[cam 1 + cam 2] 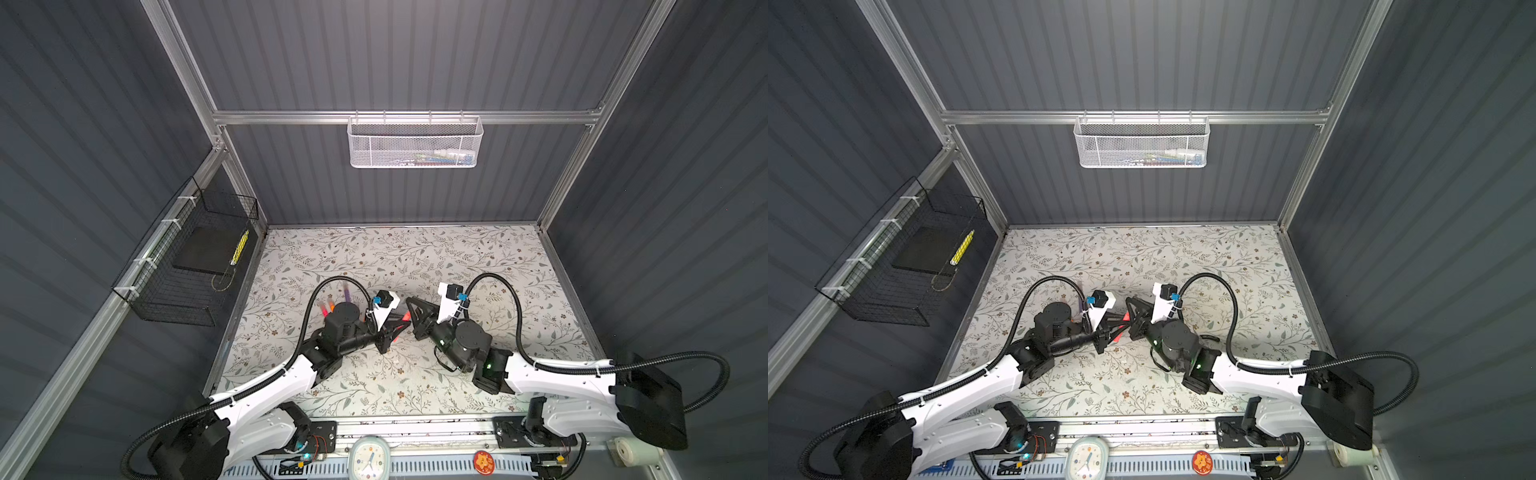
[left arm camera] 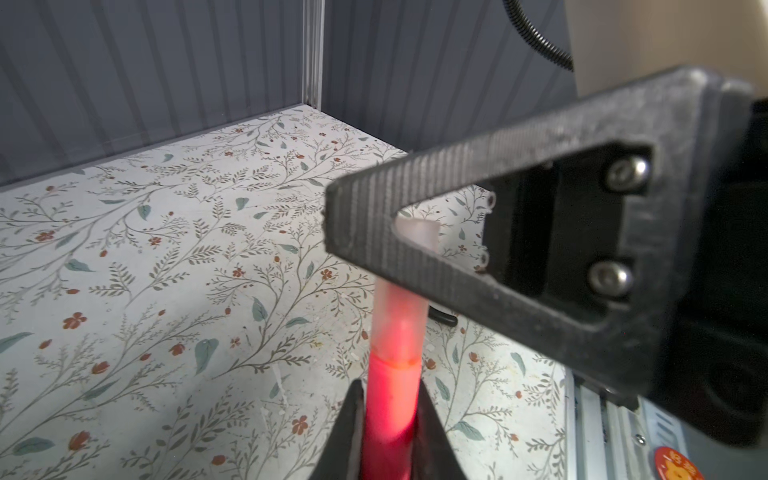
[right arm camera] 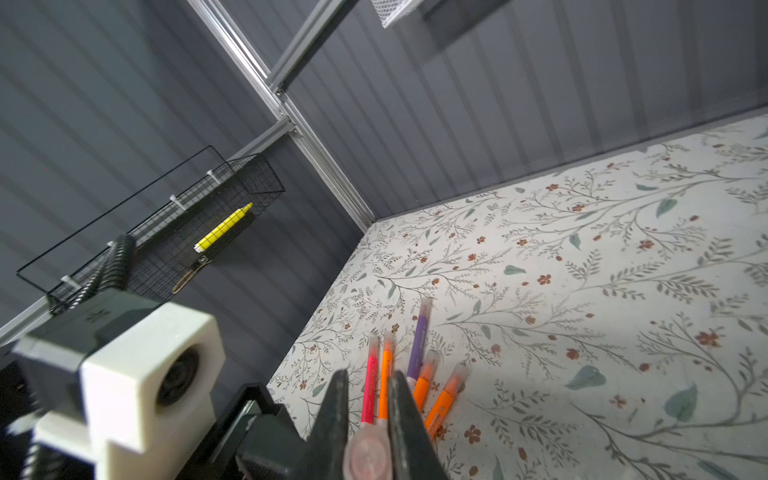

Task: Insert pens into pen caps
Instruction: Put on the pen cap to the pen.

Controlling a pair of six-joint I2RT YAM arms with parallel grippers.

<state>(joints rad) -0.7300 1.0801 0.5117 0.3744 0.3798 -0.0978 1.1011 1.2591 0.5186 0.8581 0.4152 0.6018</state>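
Closest to the lens, in the left wrist view, the two black fingers of the left gripper [image 2: 390,386] are seen drawn narrow against a pink-red pen [image 2: 390,415], which is gripped between them. Over the pen's far end a translucent pale pen cap [image 2: 401,316] is fitted, and a seam is visible where cap meets barrel; whether it is fully seated cannot be told. The cap's other end is pinched by the right gripper [image 3: 370,376], whose fingers are clamped tight on it. In the right wrist view the cap's round end is seen between them.

Both grippers are positioned tip to tip above the middle of the floral table [image 1: 415,257], and the held pen is shown in both top views as a short red streak between them. Five more pens [image 3: 419,340] are laid close together on the table to the left, beyond the left arm: one pink-red, three orange and one purple, each with a pale translucent end.

A black wire basket [image 1: 166,299] is hung on the left wall with a yellow marker [image 3: 224,226] inside, and a white mesh basket [image 1: 415,145] is hung on the far wall.
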